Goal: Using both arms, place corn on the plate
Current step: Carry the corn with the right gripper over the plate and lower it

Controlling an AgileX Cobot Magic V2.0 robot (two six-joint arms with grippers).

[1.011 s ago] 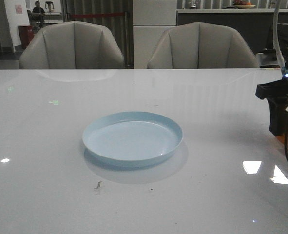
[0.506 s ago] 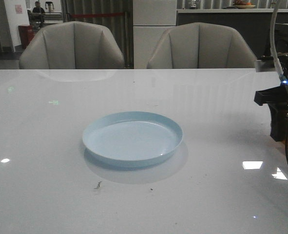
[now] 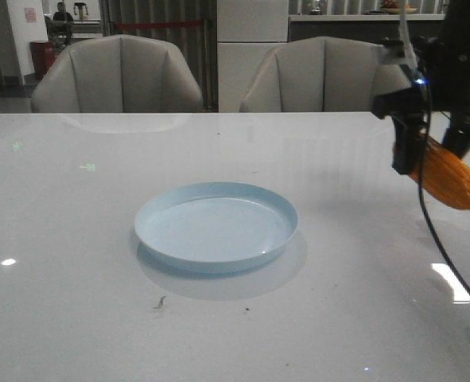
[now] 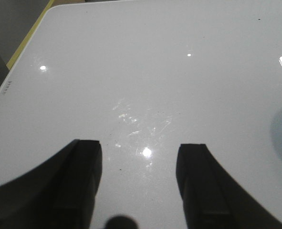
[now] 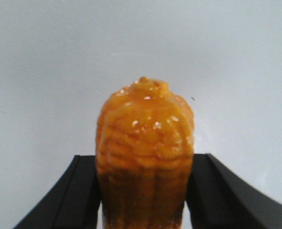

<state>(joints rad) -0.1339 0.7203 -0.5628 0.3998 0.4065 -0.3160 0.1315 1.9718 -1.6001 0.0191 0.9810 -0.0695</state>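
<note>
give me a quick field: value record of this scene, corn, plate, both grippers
corn: glossy orange-yellow corn cob, lifted off the table, tilted, to the right of the plate
plate: round pale blue plate, flat on the white table, nothing on it
right gripper: right gripper shut on the cob, fingers on both sides
left gripper: left gripper open, holding nothing, above bare table
task state: corn not yet on plate
</note>
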